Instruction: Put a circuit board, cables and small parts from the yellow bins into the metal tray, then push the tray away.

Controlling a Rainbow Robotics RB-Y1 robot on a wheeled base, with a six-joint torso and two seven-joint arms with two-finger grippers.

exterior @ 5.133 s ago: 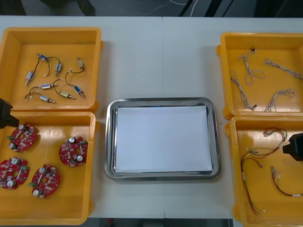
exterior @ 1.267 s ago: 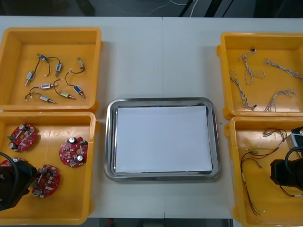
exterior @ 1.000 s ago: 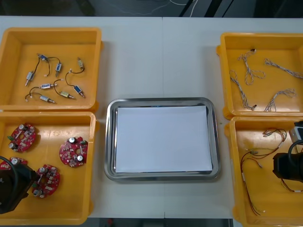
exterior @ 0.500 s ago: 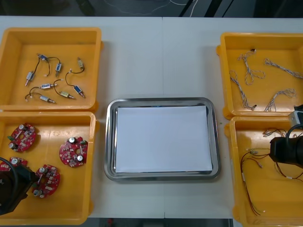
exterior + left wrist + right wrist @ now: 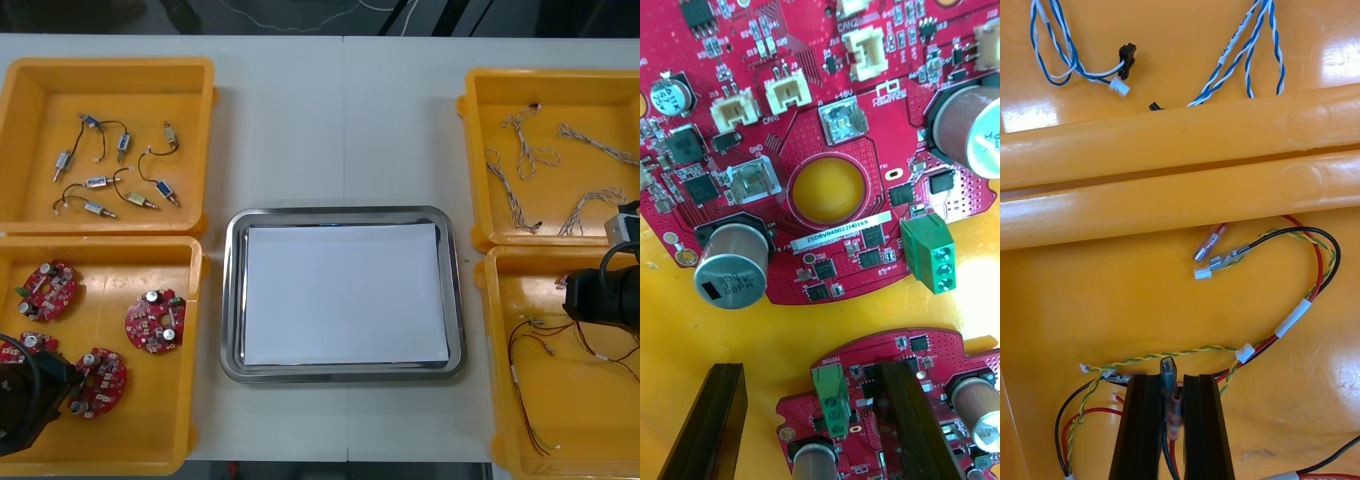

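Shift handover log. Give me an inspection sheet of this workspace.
Surface: light table, seam down its middle.
Job's things: metal tray white inside, nothing in it; circuit boards in near left bin; small metal parts in far left bin.
Clutter: nothing seen.
Grippers: left gripper open, close above the circuit boards; right gripper shut on a red and black cable in near right bin.
Cables: twisted blue and white cables in far right bin.
Surroundings: dark floor beyond the far edge.

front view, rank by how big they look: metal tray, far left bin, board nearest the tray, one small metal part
1. metal tray and far left bin, too alike to rank
2. board nearest the tray
3. small metal part
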